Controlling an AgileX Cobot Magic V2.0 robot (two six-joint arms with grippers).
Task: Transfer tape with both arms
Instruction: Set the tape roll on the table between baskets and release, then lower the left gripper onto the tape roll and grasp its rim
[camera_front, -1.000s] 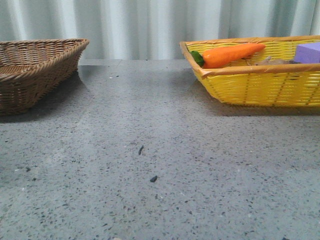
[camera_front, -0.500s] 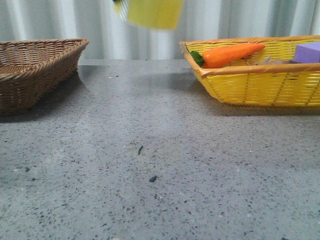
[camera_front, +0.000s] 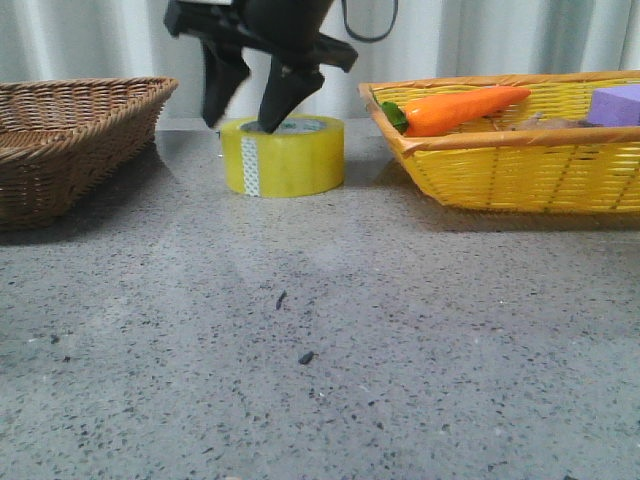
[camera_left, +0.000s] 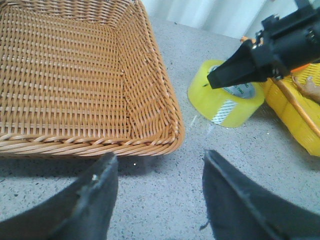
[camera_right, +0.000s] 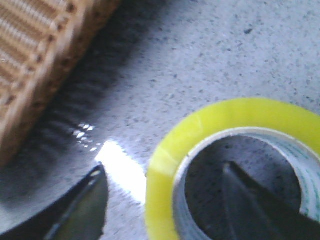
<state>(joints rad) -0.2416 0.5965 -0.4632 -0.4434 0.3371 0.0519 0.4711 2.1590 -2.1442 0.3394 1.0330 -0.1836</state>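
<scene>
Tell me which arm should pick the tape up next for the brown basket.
Left, probably. The left gripper hangs open beside the brown basket, facing the tape. The right gripper straddles the roll's wall, fingers apart, seemingly letting it go on the table.

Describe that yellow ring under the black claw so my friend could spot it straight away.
Look at the grey table, between the brown basket and the yellow basket. There the tape lies flat. It is a wide, translucent yellow roll with a white core, the only ring in sight.
</scene>
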